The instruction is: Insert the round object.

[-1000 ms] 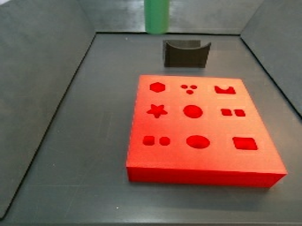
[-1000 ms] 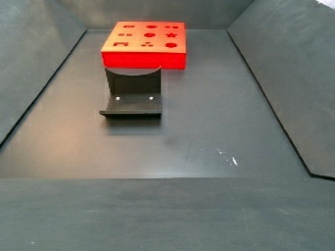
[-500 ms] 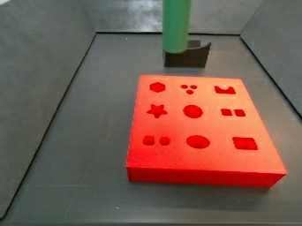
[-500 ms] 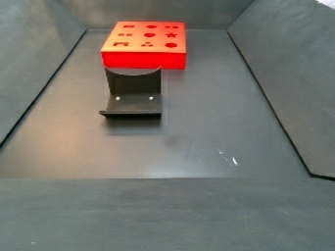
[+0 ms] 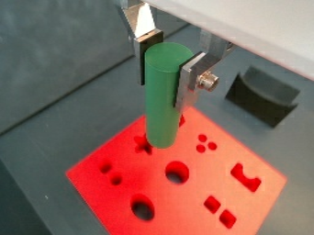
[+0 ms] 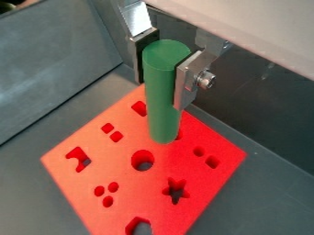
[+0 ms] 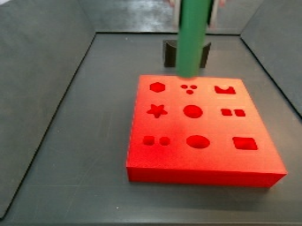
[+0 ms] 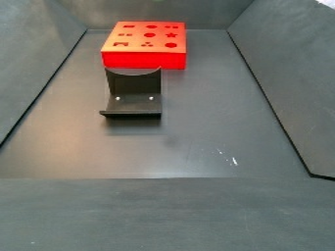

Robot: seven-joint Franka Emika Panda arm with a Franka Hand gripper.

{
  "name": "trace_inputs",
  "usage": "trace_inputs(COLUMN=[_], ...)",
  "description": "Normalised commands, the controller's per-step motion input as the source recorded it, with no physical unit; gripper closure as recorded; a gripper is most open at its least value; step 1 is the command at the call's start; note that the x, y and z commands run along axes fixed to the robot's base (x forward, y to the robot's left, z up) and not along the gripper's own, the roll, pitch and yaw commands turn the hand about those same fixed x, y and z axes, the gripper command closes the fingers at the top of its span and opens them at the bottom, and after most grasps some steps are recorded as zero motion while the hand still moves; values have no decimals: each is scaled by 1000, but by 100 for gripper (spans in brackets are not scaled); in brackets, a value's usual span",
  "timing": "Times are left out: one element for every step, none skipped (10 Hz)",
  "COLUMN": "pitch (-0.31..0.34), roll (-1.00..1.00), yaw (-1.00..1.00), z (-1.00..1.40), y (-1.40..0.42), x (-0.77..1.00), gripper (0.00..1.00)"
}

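We see the pincer [image 5: 164, 55] hanging above the flat red block with shaped cut-outs [image 5: 117, 151], its two flat silver fingers [image 5: 194, 76] pointing down and closed onto the upper end of the long matte green cylindrical peg [image 5: 163, 96]. In both wrist views the peg [image 6: 163, 92] stands upright between the dark pads, gripped near its top, with most of its length hanging free below the fingers [image 6: 189, 79]. Its lower end sits over the red block [image 6: 86, 142], near the round hole [image 6: 143, 162] in the middle of the pattern, but we cannot tell whether the tip touches the block's surface or hovers just above it.

In a side view the peg [image 7: 192, 37] shows as a vertical green bar whose foot overlaps the block's [image 7: 200, 128] far edge, and the pincer itself is mostly cut off by the frame. Behind the peg there, the dark grey notched holder block [image 7: 171, 55] rests on the dark grey worktop [image 7: 71, 132]. A wrist view shows the same holder [image 5: 267, 94] beyond the red block, well apart from the pincer.

In a side view from the opposite end, the red block [image 8: 145, 45] lies far off with the dark L-shaped fixture [image 8: 132, 93] in front of it; neither pincer nor peg shows there.

We can read no brand, label or writing on any surface.
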Motion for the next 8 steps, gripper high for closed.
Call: trace_inputs(pitch=[-71, 0, 7, 66, 106, 111, 69, 19], roll=[26, 7, 0, 20, 113, 244, 256, 271], yaw=[0, 63, 114, 157, 180, 151, 260, 317], z=[-689, -374, -126, -106, -109, 0, -9, -123], y=[0, 29, 103, 69, 94, 157, 129, 137], x=[671, 1000, 1000, 1000, 886, 274, 103, 94], gripper=[100, 100, 100, 100, 100, 100, 100, 100])
